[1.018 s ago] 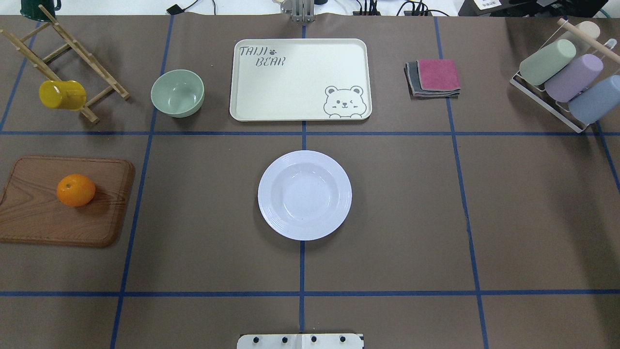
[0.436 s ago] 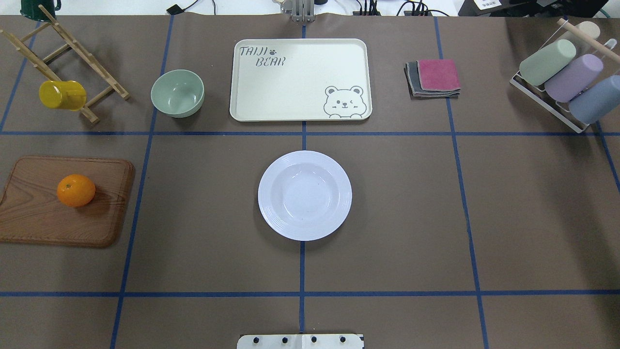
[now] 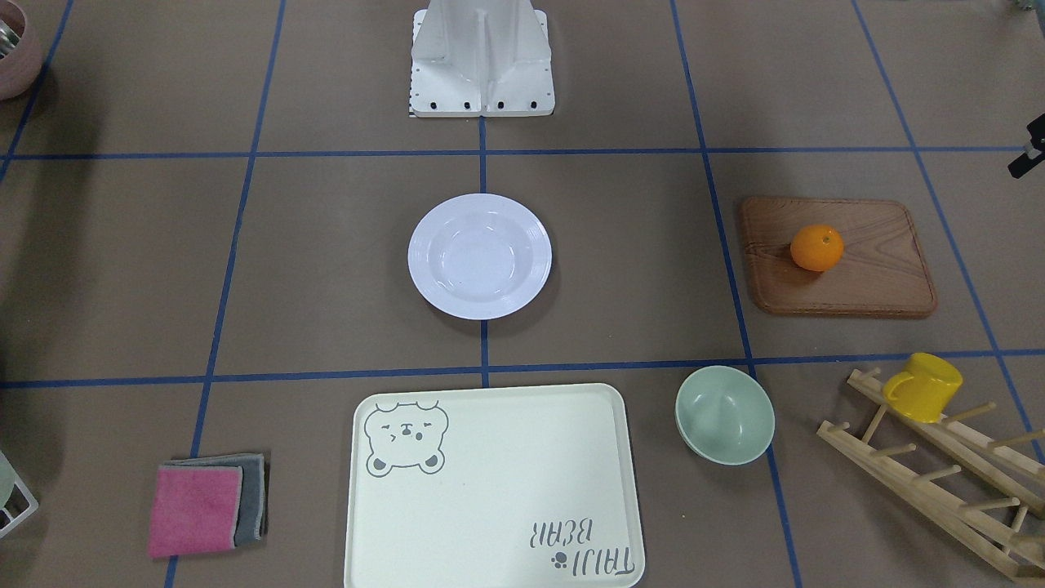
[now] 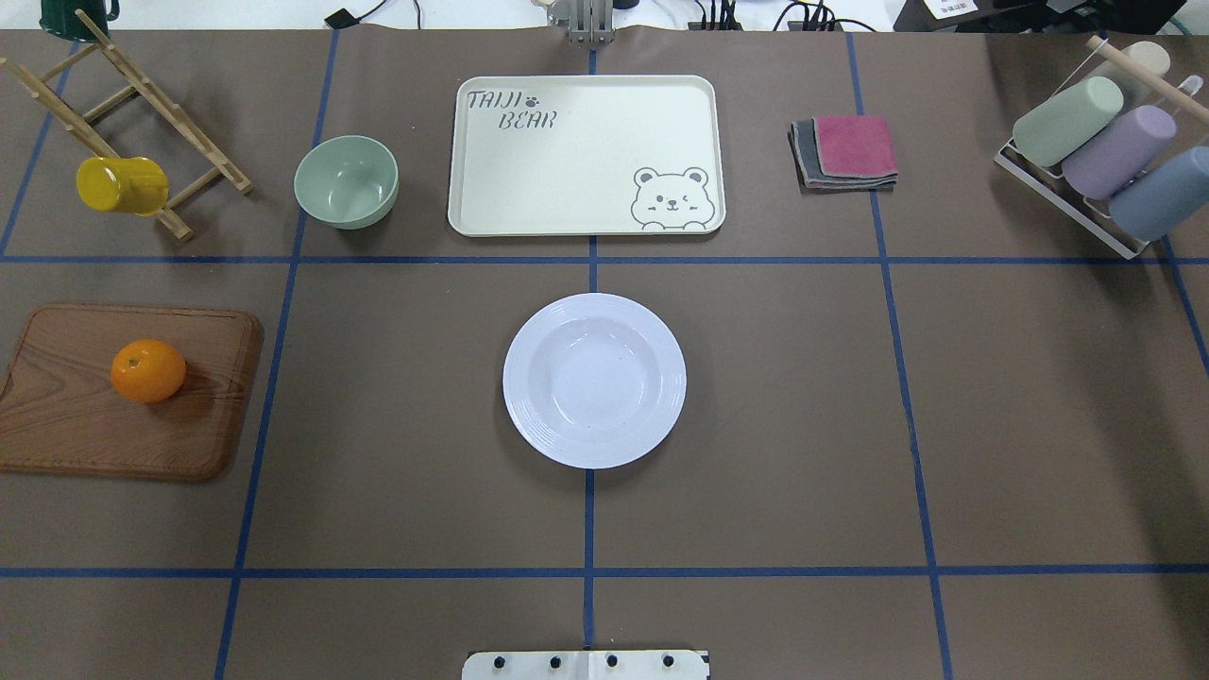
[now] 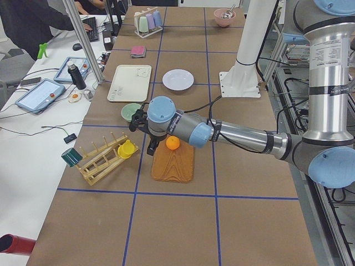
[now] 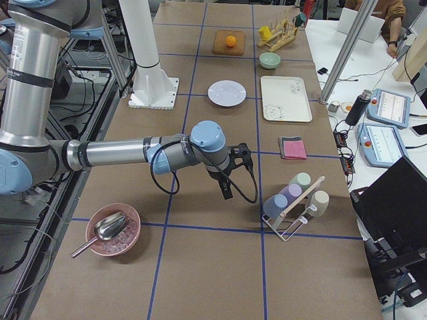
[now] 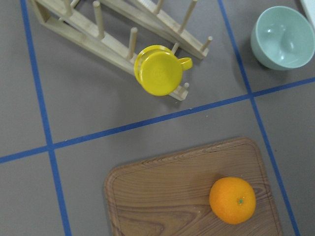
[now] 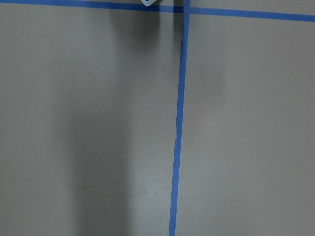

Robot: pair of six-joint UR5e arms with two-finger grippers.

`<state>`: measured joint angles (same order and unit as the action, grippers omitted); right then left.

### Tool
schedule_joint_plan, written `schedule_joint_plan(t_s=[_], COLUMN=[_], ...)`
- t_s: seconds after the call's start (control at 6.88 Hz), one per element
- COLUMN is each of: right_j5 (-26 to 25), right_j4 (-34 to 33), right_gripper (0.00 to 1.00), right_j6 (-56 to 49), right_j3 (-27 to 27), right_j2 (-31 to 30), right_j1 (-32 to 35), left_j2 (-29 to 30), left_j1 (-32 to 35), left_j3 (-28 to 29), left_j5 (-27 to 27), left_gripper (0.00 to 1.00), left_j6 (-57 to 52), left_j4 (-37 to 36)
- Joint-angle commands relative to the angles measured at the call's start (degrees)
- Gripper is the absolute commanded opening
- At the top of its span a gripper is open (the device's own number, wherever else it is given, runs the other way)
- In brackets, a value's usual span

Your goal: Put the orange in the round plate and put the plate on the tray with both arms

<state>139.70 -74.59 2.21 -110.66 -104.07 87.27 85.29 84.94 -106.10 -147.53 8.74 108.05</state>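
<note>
We find the orange [image 4: 148,370] resting on the wooden board [image 4: 57,425], which lies by the worktop's left edge; the fruit sits toward the board's middle, its green stem spot facing up. The round plate [image 4: 594,380] stands alone at the middle of the worktop, straight out from the white base mount [image 3: 482,57], well apart from the orange. The tray [image 4: 586,156] lies flat beyond the plate, centred along the far edge, with the bear drawing in its near right corner. Just left of the tray sits a pale green bowl [image 4: 346,181], and toward the far left corner a yellow mug [image 4: 121,184] hangs on a wooden peg rack [image 4: 189,142]. Folded pink and grey cloths [image 4: 850,149] lie right of the tray, and a wire rack of pastel cups [image 4: 1096,142] stands by the far right corner. From the side we see the left gripper [image 5: 151,148] hanging above the board close to the orange, touching neither; its fingers are wide apart. The right gripper [image 6: 227,190] hangs over bare worktop near the right end, between the cloths and a pink bowl with a scoop [image 6: 112,230]; its fingers are likewise wide apart.
</note>
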Motion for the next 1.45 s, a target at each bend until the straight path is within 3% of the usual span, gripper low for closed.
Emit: schedule_joint_plan(t_s=[0.0,0.15,0.29,0.44,0.73,1.31], right_j5=[-3.17,-6.51,-6.63,-6.63,-6.72,-6.72], right_j4=[2.52,2.52,2.87,2.87,2.87,2.87], right_gripper=[1.00,1.00,1.00,1.00,1.00,1.00], right_j6=[10.83,16.10,16.85,16.86,16.86,16.86], right_j3=[-1.13,-2.19,-2.37,-2.28,-2.28,-2.20], right_j2=[0.97,1.06,0.97,0.97,0.88,0.62], right_j1=[-4.35,-7.26,-7.64,-7.64,-7.55,-7.55], left_j2=[1.10,0.93,1.45,1.54,1.02,1.72], left_j1=[-7.64,-14.99,-22.81,-27.84,-33.32,-36.85], left_j3=[0.11,0.11,0.37,0.54,0.90,5.72], left_j5=[3.35,12.09,19.83,23.82,26.93,28.60], left_gripper=[0.99,0.99,0.99,0.99,0.98,0.98], left_j6=[17.43,23.37,26.65,28.42,28.96,29.23], left_j4=[9.75,11.81,11.92,11.92,12.00,12.36])
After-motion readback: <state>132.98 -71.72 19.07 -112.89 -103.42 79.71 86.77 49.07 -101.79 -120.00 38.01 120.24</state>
